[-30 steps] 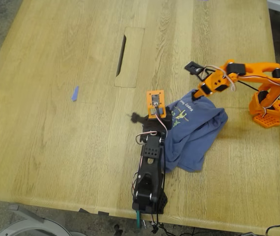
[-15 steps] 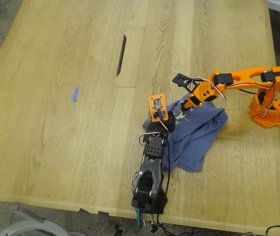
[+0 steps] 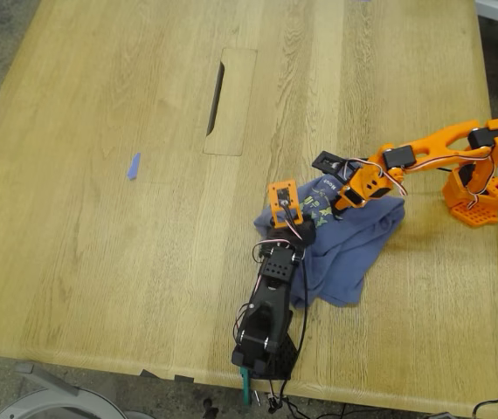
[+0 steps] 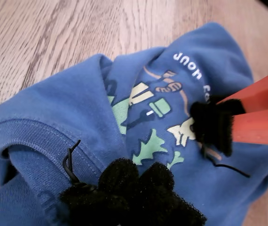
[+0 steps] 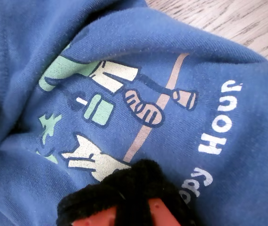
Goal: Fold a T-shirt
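T-shirt (image 3: pixel 345 236) bunched on tabletop (image 3: pixel 100 262), toward exterior view's right. My first gripper (image 3: pixel 294 223) and my second gripper (image 3: pixel 341 194) both on its print.

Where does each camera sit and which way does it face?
Exterior view: overhead, looking down on the table, T-shirt and both arms.
First wrist view: on the black arm, facing the T-shirt's print; my first gripper and my second gripper show.
Second wrist view: on the orange arm, close over the print; my second gripper shows.
Shared: the print.
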